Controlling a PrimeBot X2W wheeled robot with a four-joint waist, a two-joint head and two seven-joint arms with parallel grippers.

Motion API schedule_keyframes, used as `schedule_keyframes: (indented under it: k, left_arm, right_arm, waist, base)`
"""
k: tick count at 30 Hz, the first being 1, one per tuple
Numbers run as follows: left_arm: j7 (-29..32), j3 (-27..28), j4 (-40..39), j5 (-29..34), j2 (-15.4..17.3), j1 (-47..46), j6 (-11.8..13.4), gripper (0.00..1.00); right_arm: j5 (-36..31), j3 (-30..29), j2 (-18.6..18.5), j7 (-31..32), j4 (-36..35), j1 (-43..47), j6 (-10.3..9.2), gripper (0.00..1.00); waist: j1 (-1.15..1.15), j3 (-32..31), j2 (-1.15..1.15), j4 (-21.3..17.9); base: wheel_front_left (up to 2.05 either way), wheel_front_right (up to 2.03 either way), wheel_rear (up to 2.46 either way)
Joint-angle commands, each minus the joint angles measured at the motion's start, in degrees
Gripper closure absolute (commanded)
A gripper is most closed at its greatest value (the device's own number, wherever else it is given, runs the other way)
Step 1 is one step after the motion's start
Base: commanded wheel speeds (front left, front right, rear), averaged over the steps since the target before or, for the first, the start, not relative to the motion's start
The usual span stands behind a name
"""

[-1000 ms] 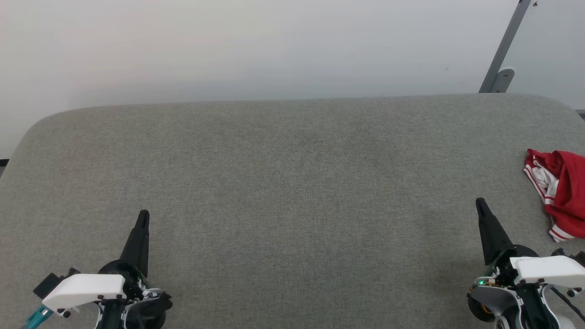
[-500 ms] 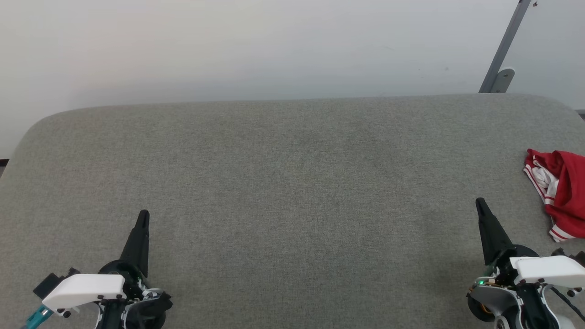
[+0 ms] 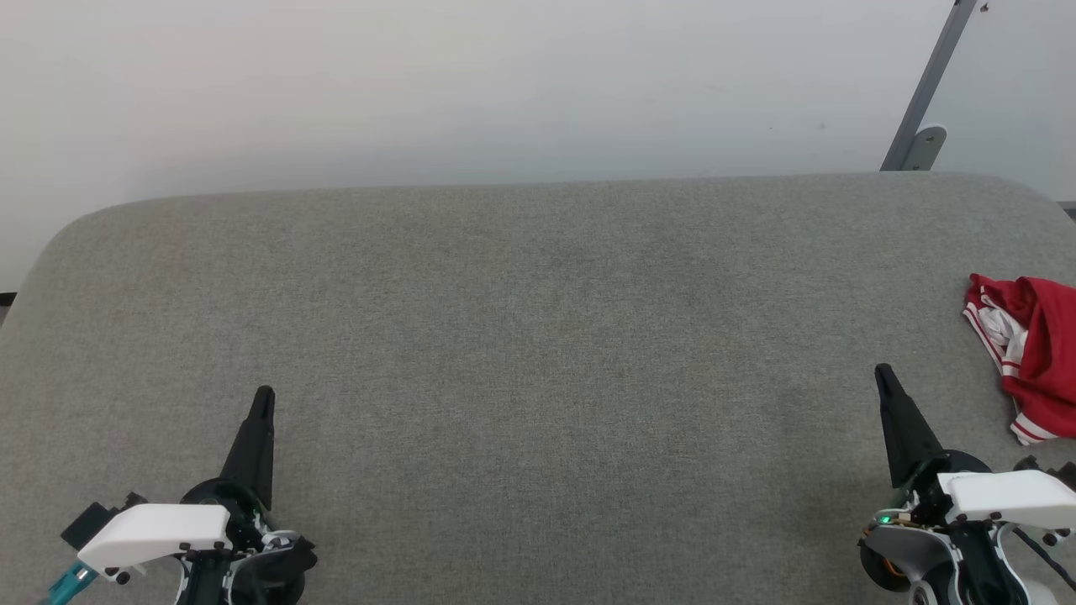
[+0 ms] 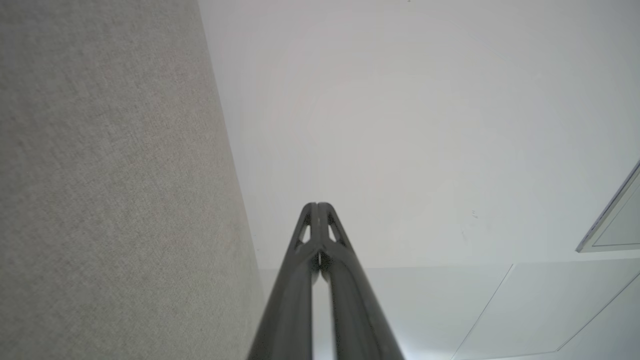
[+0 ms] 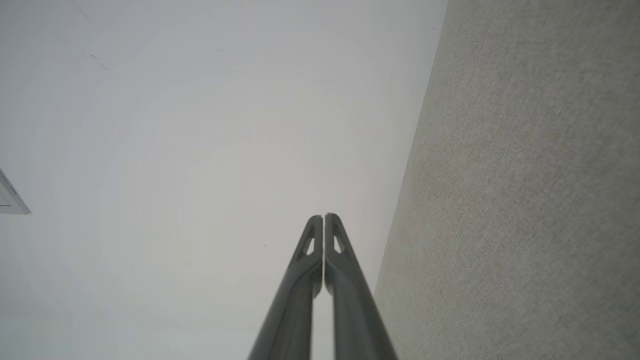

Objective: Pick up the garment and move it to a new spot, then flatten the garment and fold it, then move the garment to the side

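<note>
Garment [image 3: 1032, 349] lies crumpled in a heap on the grey cloth-covered table [image 3: 538, 319], at the right edge of the head view and partly cut off by it. Red fabric is on top, with white cloth and red-and-white striped trim along its left and lower edges. It sits ahead and to the right of the right gripper [image 3: 882, 371], near it but apart, with bare table between them. That gripper is at the lower right of the head view, its two dark fingers pressed together into one point that leans a little left, holding nothing. The left gripper [image 3: 264, 393] is at the lower left, well apart from the garment, its fingers likewise closed tight on nothing and leaning slightly right. In each wrist view the finger pair meets at the tips, with only a thin slit lower down. The left wrist view has the table down its left side and a pale wall [image 3: 420, 84] beside it; in the right wrist view the table is on the right. In the head view the wall rises behind the table's rounded far edge, and a grey metal strut [image 3: 925, 92] slants at the upper right.
</note>
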Motion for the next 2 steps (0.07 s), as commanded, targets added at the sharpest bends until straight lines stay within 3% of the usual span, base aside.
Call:
schedule_keyframes:
  k: [1,2]
  left_arm:
    - [0.4,0.2,0.0,0.1,-0.1,-0.7,-0.3,1.0]
    - [0.4,0.2,0.0,0.1,-0.1,-0.7,-0.3,1.0]
  right_arm:
    - [0.2,-0.1,0.1,0.2,0.1,-0.2,0.0,1.0]
    - [0.2,-0.1,0.1,0.2,0.1,-0.2,0.0,1.0]
  waist:
    - [0.0,0.0,0.0,0.0]
    - [0.0,0.0,0.0,0.0]
  base:
    - [0.0,0.0,0.0]
    - [0.0,0.0,0.0]
